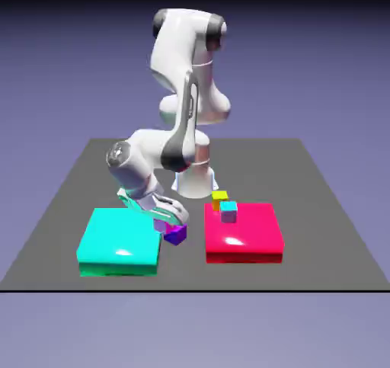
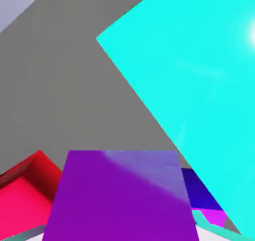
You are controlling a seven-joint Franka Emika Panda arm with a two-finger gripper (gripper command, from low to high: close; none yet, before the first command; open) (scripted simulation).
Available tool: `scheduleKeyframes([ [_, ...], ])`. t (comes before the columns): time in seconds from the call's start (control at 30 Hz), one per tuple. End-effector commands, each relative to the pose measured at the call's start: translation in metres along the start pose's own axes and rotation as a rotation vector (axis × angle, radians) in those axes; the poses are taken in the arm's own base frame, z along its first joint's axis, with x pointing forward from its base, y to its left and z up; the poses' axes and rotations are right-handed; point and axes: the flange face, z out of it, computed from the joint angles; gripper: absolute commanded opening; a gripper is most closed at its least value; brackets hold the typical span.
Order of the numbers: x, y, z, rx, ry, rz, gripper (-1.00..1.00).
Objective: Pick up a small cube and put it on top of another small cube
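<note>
Gripper (image 1: 174, 225) closed on a purple cube (image 2: 119, 200); beside them lies the broad turquoise slab (image 1: 120, 238), near them the red slab (image 1: 243, 233). Close by, another cube (image 2: 199, 187) shows blue and magenta; yellow (image 1: 219, 196) and light-blue cubes (image 1: 228, 212) sit apart.

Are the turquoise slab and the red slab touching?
Apart. The exterior view shows it: bare dark table runs between the near ends of the turquoise slab and the red slab.

A simulated tabletop (image 1: 190, 275) (plain violet backdrop (image 1: 327, 69)).
</note>
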Motion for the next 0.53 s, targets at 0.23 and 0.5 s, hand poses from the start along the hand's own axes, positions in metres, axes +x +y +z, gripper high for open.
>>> scheduleKeyframes([
  [0.23,0.023,0.077,0.031,0.042,-0.101,0.342,-1.00],
  [0.5,0.025,0.069,0.083,0.043,-0.104,0.341,1.00],
])
